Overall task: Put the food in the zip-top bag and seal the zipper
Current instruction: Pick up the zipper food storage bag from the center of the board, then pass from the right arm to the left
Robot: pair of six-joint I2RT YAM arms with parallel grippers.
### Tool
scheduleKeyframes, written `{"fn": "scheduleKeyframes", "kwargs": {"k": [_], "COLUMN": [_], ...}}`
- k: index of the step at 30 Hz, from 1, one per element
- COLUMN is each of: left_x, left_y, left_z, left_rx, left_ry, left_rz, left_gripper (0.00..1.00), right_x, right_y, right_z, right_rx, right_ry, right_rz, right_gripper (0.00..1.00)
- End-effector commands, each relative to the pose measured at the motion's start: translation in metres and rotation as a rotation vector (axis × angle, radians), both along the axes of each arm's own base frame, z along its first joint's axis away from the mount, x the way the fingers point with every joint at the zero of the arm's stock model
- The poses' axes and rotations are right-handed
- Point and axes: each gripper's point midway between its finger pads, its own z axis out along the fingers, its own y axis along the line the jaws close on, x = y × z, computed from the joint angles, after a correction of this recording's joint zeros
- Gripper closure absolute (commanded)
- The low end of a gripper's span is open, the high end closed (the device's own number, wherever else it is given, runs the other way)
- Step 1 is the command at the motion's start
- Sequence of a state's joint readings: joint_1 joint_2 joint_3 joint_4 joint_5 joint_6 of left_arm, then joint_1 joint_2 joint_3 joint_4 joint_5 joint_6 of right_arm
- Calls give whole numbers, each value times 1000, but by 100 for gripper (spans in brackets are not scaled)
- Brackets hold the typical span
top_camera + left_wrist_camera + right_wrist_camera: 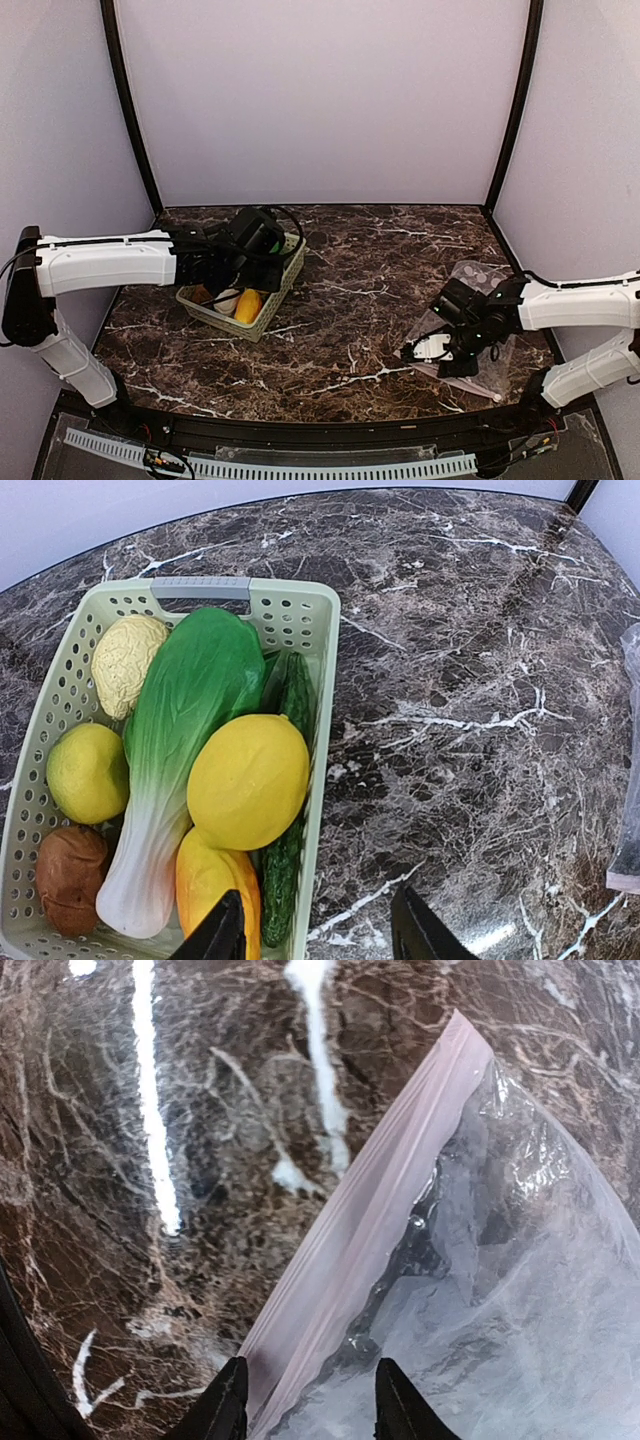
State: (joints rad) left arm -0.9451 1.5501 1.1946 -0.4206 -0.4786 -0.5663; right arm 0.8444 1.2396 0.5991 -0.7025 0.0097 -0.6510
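My left jaws hang apart over the food (248, 780) in the basket (326, 730), nine o'clock on the bench (380, 300); my right jaws, apart, straddle the zipper (370, 1210) of the zip-top bag (540, 1290) at four o'clock.

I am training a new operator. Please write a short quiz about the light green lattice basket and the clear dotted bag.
1. Where does the toy bok choy with white stem and green leaves lie?
2. What lies between the fingertips of the right gripper? A) a yellow fruit B) the pinkish-white zipper strip of the clear dotted plastic bag C) a brown potato
3. True or false: the left gripper holds a piece of food.
Key: 1 in the light green plastic lattice basket; 2 B; 3 false.
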Motion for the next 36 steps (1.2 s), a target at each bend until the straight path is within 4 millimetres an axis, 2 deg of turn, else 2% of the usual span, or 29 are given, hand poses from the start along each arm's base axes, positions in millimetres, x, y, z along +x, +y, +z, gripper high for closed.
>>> {"fn": "scheduleKeyframes", "kwargs": {"k": [1, 8, 10, 13, 15, 17, 20, 22, 24, 26, 30, 32, 36], "left_x": [-7, -8, -8, -8, -8, -9, -14, -18, -20, -20, -12, -9, 1], "left_y": [12, 8, 5, -6, -20, -36, -65, -86, -107, -126, -164, -177, -188], "left_z": [2, -2, -2, 0, 8, 18, 39, 51, 59, 66, 69, 71, 71], "left_rx": [7, -9, -27, -70, -113, -148, -245, -335, -436, -537, -672, -715, -735], "left_ry": [0, 9, 12, 5, -25, -76, -162, -197, -215, -224, -210, -214, -223], "left_rz": [19, 7, 0, -29, -63, -89, -123, -147, -172, -187, -206, -215, -184], "left_gripper": [51, 51, 51, 50, 48, 43, 34, 32, 31, 32, 32, 32, 32], "right_x": [17, 24, 32, 52, 73, 98, 138, 157, 169, 179, 192, 194, 194], "right_y": [6, 8, 8, 11, 16, 24, 44, 56, 69, 81, 101, 108, 117], "right_z": [13, 12, 15, 26, 42, 65, 119, 147, 167, 180, 189, 193, 200], "right_rx": [8, 2, -3, -1, 19, 75, 232, 317, 382, 431, 491, 520, 567], "right_ry": [-75, -98, -133, -216, -284, -349, -428, -463, -481, -482, -443, -422, -387], "right_rz": [-32, -56, -65, -81, -99, -136, -218, -258, -279, -307, -350, -358, -379], "right_gripper": [60, 95, 99, 100, 100, 100, 100, 100, 100, 100, 100, 100, 100]}}
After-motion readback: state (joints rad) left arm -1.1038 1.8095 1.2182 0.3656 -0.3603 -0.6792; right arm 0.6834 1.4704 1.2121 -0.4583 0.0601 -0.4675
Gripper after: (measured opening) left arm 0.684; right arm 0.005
